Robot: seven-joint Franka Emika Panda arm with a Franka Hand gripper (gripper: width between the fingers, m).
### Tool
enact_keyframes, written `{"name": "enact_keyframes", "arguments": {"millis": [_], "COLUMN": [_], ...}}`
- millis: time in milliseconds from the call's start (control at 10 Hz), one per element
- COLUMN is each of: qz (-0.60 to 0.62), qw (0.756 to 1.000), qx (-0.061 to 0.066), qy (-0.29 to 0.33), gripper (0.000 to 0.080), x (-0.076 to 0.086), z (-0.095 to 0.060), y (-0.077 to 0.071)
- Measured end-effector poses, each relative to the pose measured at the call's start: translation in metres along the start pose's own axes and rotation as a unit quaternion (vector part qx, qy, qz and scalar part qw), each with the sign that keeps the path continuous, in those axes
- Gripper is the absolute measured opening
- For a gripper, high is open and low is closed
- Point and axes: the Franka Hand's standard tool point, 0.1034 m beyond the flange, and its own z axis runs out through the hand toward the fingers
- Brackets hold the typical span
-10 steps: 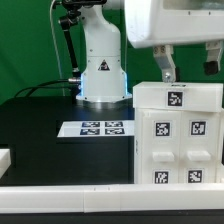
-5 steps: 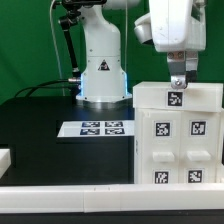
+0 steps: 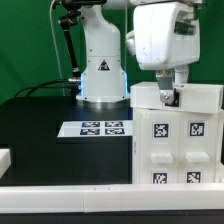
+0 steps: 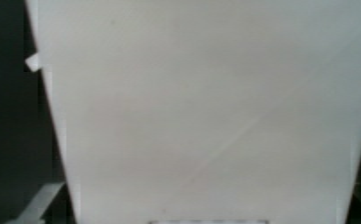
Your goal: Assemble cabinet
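The cabinet (image 3: 178, 140) is a big white boxy shell with square black-and-white tags. It stands upright at the exterior view's right. My gripper (image 3: 172, 92) hangs right over its top edge, with one grey finger (image 3: 166, 96) down in front of the front face and covering part of the top tag. In the wrist view the cabinet's white surface (image 4: 203, 110) fills nearly the whole picture. Only a grey sliver of a finger (image 4: 42, 203) shows at one edge, far off to the side, so the jaws look spread open around the shell.
The marker board (image 3: 96, 128) lies on the black table in front of the arm's white base (image 3: 100, 65). A small white part (image 3: 4, 158) sits at the exterior view's left edge. A white rail (image 3: 70, 205) runs along the front.
My gripper has turned about its axis, moved toward the exterior view's left and come down from above the cabinet onto its top edge. The cabinet has shifted slightly to the left.
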Motion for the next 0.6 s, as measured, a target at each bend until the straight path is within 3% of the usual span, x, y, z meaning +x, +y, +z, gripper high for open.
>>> {"name": "enact_keyframes", "arguments": {"millis": [400, 600], "qz": [0.032, 0.111], "qw": [0.999, 0.994], "qx": [0.0, 0.001], "qy": [0.0, 0.0], "gripper": [0.0557, 0.0557], "x": [-0.0031, -0.0032], "z": [0.0002, 0.0005], "y": [0.0017, 0.0014]}}
